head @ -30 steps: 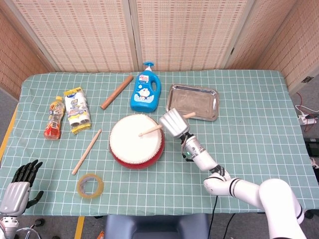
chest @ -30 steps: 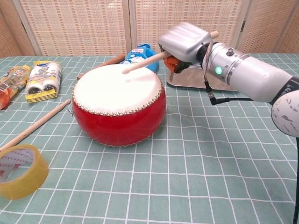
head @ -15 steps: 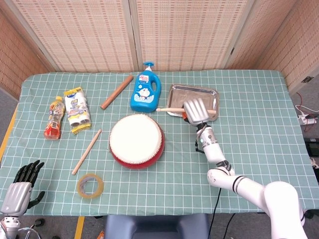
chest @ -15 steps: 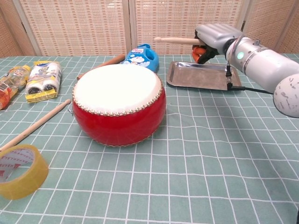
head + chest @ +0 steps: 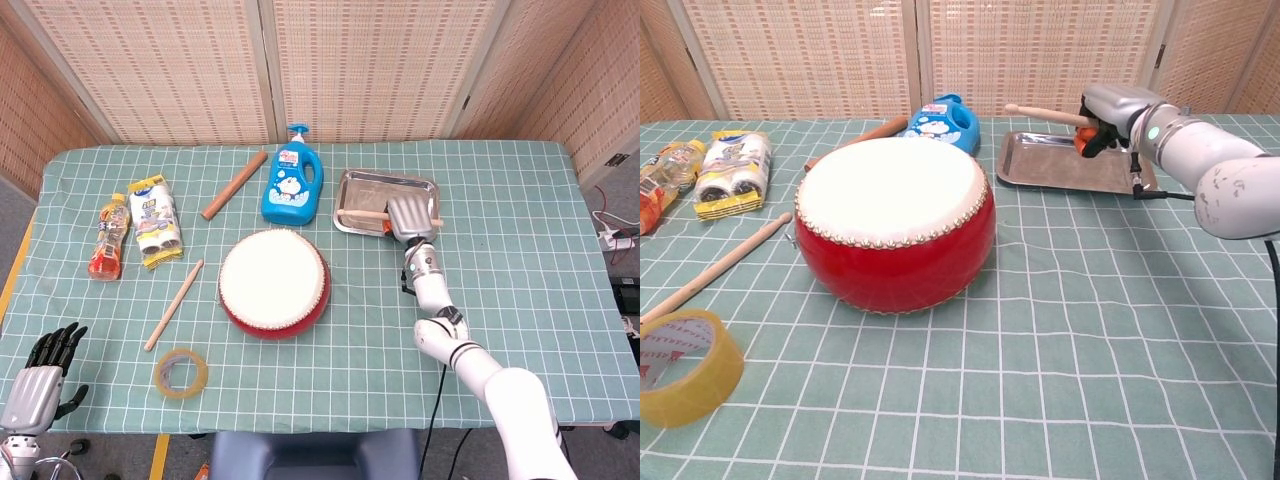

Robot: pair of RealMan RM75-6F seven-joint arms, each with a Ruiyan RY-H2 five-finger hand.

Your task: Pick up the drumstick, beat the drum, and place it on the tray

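My right hand [image 5: 408,214] hides the middle of the drumstick [image 5: 365,213] it clamps in its fingers, holding it level over the tray [image 5: 352,182], far right of the drum [image 5: 273,282]. My left hand [image 5: 40,375], fingers apart, is cut off at the counter's [image 5: 520,260] near left corner. The blue bottle's [image 5: 293,186] label is too small to read.

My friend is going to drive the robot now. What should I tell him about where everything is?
Right hand grips the drumstick above the metal tray, not set down yet.
Left hand is by the table's near left edge, fingers apart, holding nothing.
The drum sits mid-table; a second stick lies on the cloth to its left.
Done: the stick is picked up and carried to the tray. The pictures can't show whether the drum was beaten.
Left: lower the stick into the tray and let go.
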